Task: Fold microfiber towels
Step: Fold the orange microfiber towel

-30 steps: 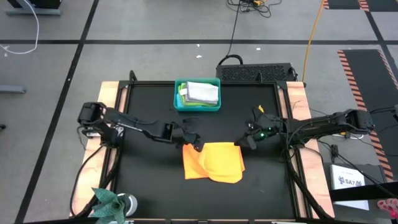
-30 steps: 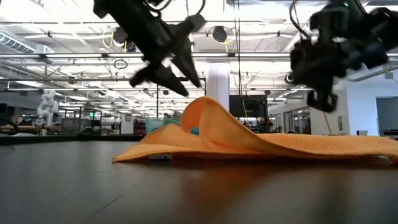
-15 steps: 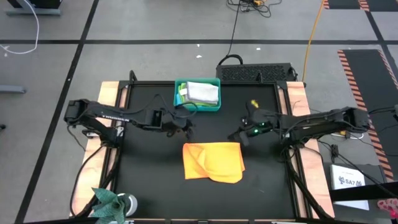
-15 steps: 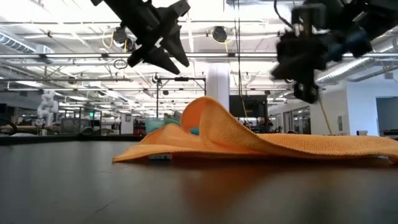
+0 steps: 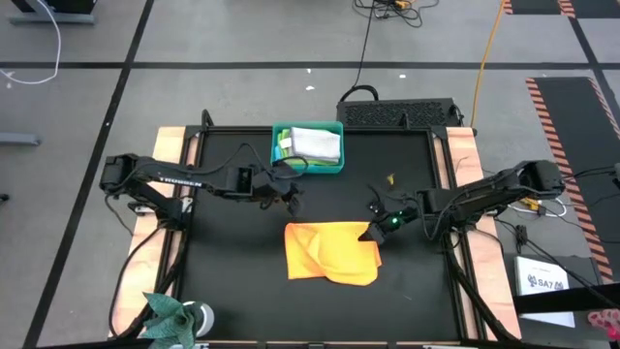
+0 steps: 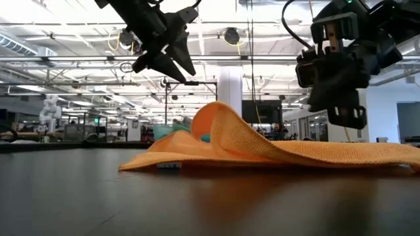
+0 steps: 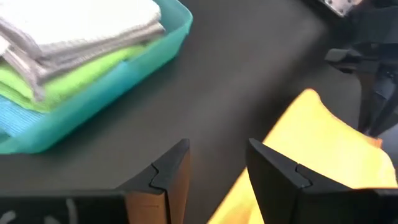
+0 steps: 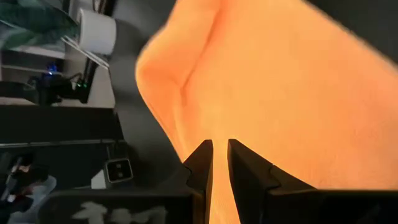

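An orange-yellow microfiber towel [image 5: 329,254] lies folded over on the black table, with a raised hump [image 6: 220,121] showing in the low view. My left gripper [image 5: 291,202] hangs open in the air between the towel's far left corner and the teal bin [image 5: 308,172], with nothing between its fingers [image 7: 168,177]. My right gripper [image 5: 371,233] hovers just above the towel's far right corner [image 8: 280,93]. Its fingers [image 8: 202,163] are almost together and hold nothing. Grey [image 7: 81,31], lime green [image 7: 68,81] and light blue [image 7: 18,115] towels lie stacked in the bin.
The bin stands at the table's far middle. A black box [image 5: 402,111] sits just past the far edge. A small plant with a white cup [image 5: 174,315] stands at the near left corner. Wooden rails [image 5: 170,155] run down both sides. Bare black tabletop surrounds the towel.
My left gripper has risen from the towel's far left corner and drawn back toward the bin, staying open. My right gripper swung toward the far edge, then came back down to the towel's far right corner. The towel has not moved.
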